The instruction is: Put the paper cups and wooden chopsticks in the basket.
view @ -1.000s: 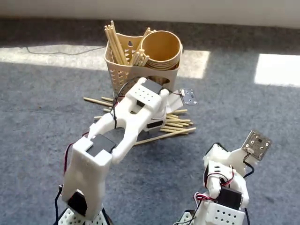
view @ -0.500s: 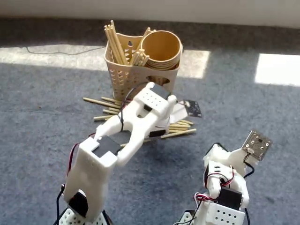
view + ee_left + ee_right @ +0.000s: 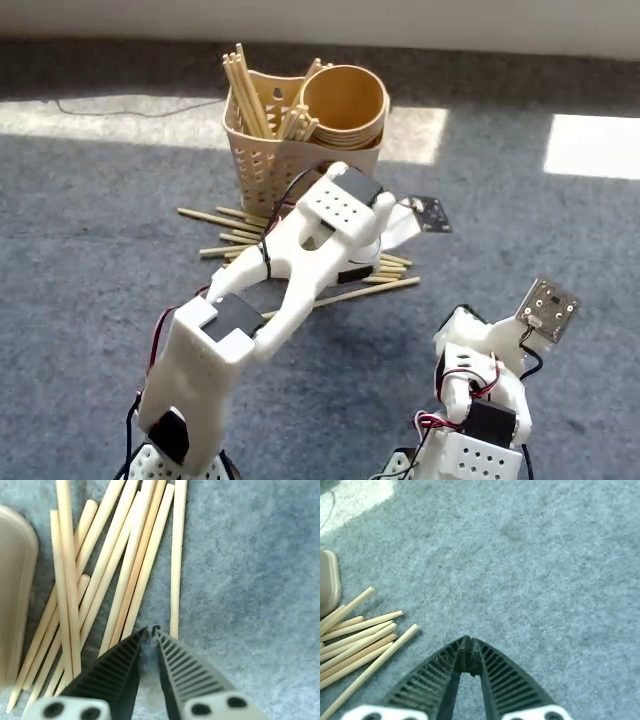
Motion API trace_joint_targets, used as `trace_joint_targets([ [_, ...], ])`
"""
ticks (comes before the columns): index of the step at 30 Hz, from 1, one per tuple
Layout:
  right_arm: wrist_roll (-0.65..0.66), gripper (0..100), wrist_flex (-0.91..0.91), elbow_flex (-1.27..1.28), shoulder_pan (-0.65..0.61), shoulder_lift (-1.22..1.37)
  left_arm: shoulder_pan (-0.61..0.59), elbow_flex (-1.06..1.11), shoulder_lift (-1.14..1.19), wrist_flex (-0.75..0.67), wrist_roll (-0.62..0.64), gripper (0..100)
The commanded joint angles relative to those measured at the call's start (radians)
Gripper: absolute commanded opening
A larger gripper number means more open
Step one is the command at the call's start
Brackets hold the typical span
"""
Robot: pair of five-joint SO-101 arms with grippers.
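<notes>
- Your left pincer [image 3: 150, 629]: ribbed black jaws drawn in until the tips nearly meet, with only a hairline gap. It holds nothing.
- The loose chopsticks [image 3: 127, 570] are plain round pale-wood sticks, fanned on the floor [image 3: 250, 555] straight ahead of those tips. One stick's end lies just beside one jaw tip, and the main bundle is ahead and off to the other side.
- The floor covering is grey, nappy and felt-like.
- Your right pincer [image 3: 469, 644]: same ribbed jaws, fully closed and empty, over bare grey nap. A few stick ends lie ahead and to one side of it, well apart.
- The basket [image 3: 262, 160] is beige perforated plastic with a rounded rim. It stands just beyond the left pincer, past the loose pile.
- The paper cups [image 3: 345, 100] are a nested tan stack sitting in the basket. The standing chopsticks [image 3: 246, 90] lean upright in it beside the cups.
- Versus 1 s ago: the white left arm [image 3: 300, 250] has barely moved, still in front of the basket; mainly its jaws have drawn in.
- The right arm hasn't moved. The basket contents and floor pile look unchanged.
</notes>
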Motion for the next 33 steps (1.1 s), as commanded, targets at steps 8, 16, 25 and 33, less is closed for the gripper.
trace_joint_targets([
  [8,-0.002,0.6,-0.030,0.105,0.010,-0.010,-0.024,-0.050,0.067,-0.032,-0.063,9],
  [16,-0.002,0.6,-0.030,0.105,0.010,-0.010,-0.134,-0.050,0.179,-0.149,-0.061,9],
  [25,-0.002,0.6,-0.030,0.105,0.010,-0.010,-0.087,-0.048,0.147,-0.083,-0.066,1],
  [33,-0.002,0.6,-0.030,0.105,0.010,-0.010,-0.027,-0.050,0.036,-0.044,-0.002,1],
])
